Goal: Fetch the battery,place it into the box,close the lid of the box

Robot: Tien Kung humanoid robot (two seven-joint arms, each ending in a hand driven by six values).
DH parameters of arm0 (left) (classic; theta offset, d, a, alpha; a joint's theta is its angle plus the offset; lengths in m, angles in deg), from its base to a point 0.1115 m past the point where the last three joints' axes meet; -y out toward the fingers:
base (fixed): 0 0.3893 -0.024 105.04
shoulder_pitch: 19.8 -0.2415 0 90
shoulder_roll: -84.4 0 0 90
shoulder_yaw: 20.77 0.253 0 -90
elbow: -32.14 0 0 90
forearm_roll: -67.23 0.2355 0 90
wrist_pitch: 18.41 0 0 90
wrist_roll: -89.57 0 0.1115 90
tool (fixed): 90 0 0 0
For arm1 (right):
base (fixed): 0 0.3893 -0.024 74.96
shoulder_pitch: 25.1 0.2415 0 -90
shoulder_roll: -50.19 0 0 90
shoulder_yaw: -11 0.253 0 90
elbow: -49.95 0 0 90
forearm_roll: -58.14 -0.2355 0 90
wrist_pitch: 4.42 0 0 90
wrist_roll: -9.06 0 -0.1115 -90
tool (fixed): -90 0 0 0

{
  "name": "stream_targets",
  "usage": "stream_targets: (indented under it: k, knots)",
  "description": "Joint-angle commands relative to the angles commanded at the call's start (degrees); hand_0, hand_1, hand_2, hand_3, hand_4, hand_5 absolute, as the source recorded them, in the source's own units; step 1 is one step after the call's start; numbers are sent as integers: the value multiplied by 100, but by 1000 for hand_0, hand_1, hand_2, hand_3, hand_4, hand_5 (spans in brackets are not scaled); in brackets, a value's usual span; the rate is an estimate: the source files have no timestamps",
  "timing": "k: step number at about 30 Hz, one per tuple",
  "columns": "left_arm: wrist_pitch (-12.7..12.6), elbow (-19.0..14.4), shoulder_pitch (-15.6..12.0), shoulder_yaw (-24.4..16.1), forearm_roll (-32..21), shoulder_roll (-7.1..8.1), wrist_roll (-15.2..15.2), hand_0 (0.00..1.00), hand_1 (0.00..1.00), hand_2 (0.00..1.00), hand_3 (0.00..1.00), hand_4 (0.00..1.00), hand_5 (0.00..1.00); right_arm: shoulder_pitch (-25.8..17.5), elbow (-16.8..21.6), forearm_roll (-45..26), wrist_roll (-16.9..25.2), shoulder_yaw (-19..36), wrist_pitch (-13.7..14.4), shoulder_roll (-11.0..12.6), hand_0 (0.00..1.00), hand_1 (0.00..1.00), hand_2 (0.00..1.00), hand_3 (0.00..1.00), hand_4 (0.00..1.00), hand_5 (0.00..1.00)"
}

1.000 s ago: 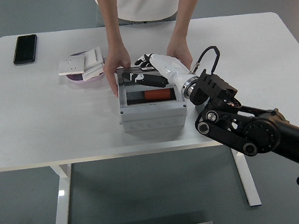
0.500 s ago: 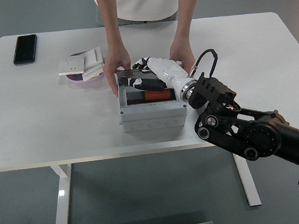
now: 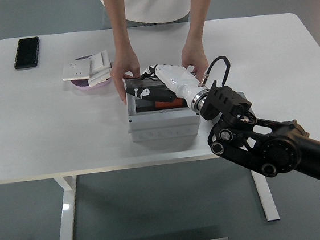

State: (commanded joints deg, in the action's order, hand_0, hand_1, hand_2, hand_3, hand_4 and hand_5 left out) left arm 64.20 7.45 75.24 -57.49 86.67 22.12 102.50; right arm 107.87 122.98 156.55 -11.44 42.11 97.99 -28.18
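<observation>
Box: one grey plastic box (image 3: 163,125), rectangular with a ribbed front wall, open on top, near the middle of the smooth white table (image 3: 30,139).
Battery: one orange cylinder (image 3: 161,104) lying flat inside the box, partly hidden by the hand above it.
Right hand: glossy white shell with black fingers (image 3: 155,89), reaching over the box's open top; fingers partly open, gripping nothing that I can see.
Person: two hands, one (image 3: 125,69) on the box's left rim, the other (image 3: 194,59) at its far right corner.
Phone: one flat black slab (image 3: 27,52) at the far left.
Switch plates: a few white square plates (image 3: 89,68) stacked over a round purple dish (image 3: 81,82).
</observation>
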Motion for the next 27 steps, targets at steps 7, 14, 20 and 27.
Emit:
stream_targets:
  k: [7, 14, 20, 27]
  knots:
    - [-3, -1, 12, -5, 7, 2, 4, 641, 741, 588, 534, 415, 2, -15, -12, -16, -16, -22, -9, 16, 638, 645, 641, 629, 968, 998]
    - [-4, -2, 18, -15, 23, -1, 12, 641, 741, 588, 534, 414, 2, -7, -1, 26, -37, -20, -11, 13, 631, 645, 636, 625, 968, 998]
    - [-2, -3, 19, -26, 40, 0, 22, 641, 741, 588, 533, 413, 2, 1, -1, 47, -59, -21, -24, 12, 629, 642, 637, 626, 964, 998]
    - [2, -2, 26, -35, 62, -3, 29, 641, 741, 588, 533, 413, 2, 18, 12, 66, -78, -29, -28, 2, 628, 642, 635, 624, 960, 998]
